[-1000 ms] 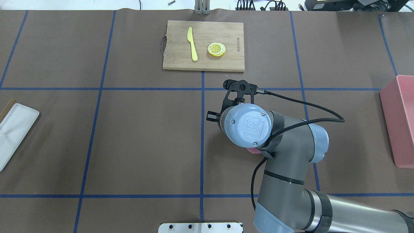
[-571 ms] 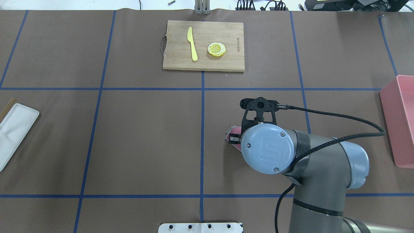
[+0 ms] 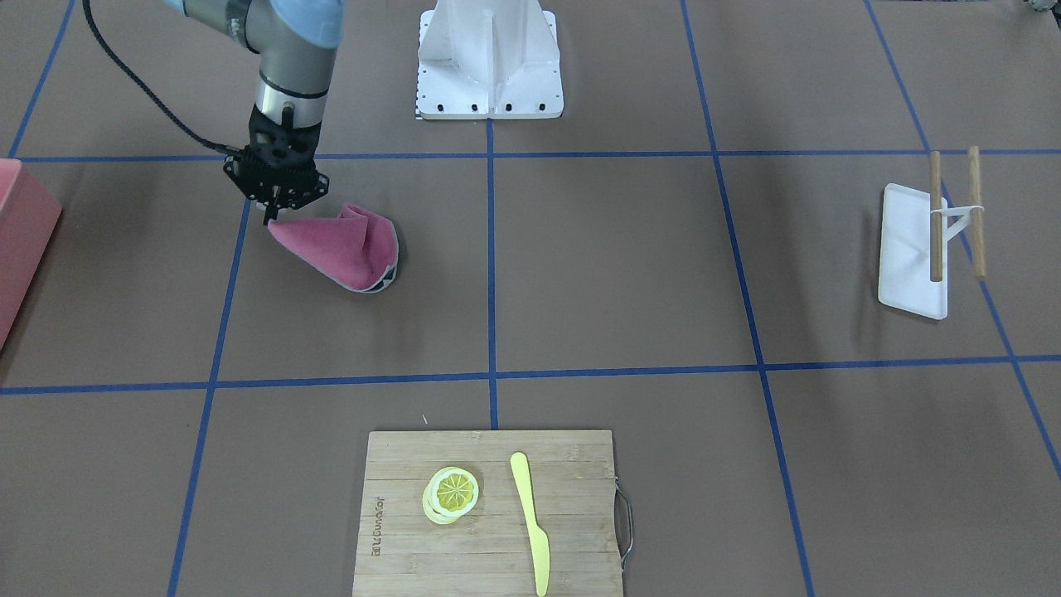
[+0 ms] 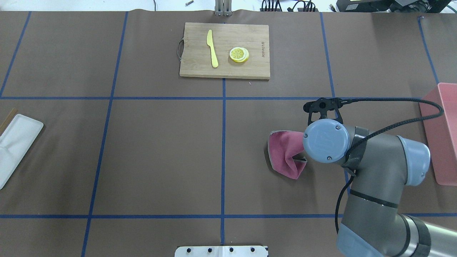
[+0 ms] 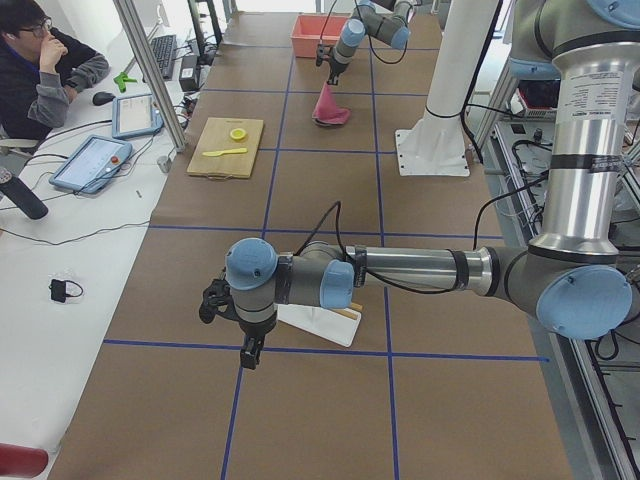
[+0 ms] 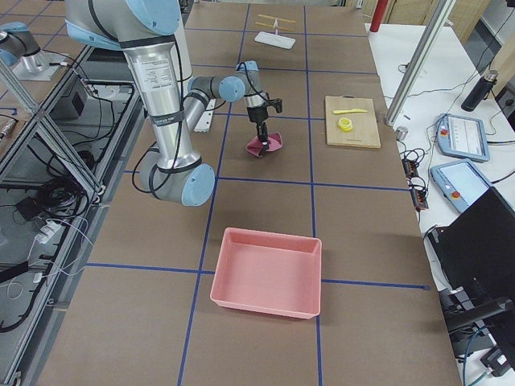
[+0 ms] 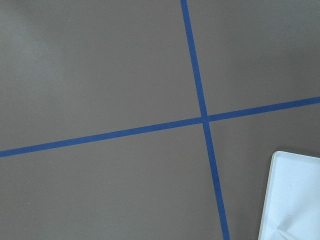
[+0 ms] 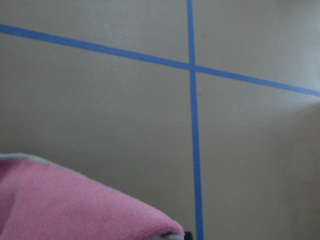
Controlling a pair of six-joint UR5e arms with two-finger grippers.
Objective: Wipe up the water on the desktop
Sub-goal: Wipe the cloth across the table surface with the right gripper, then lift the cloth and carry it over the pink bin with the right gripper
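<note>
The desktop is brown with blue tape lines. My right gripper points down and is shut on one corner of a pink cloth. The rest of the cloth lies crumpled on the desktop. In the overhead view the cloth trails left of my right wrist, which hides the gripper. It also fills the lower left of the right wrist view. I see no plain water on the desktop. My left gripper hangs over the table's left end, next to the white tray; I cannot tell whether it is open or shut.
A bamboo cutting board with a yellow knife and a lemon slice lies at the far middle. A pink bin stands at the right edge. A white tray lies at the left edge.
My right arm has swept to the right across the desktop, dragging the pink cloth. The cloth now shows, trailing out to the left of the wrist.
</note>
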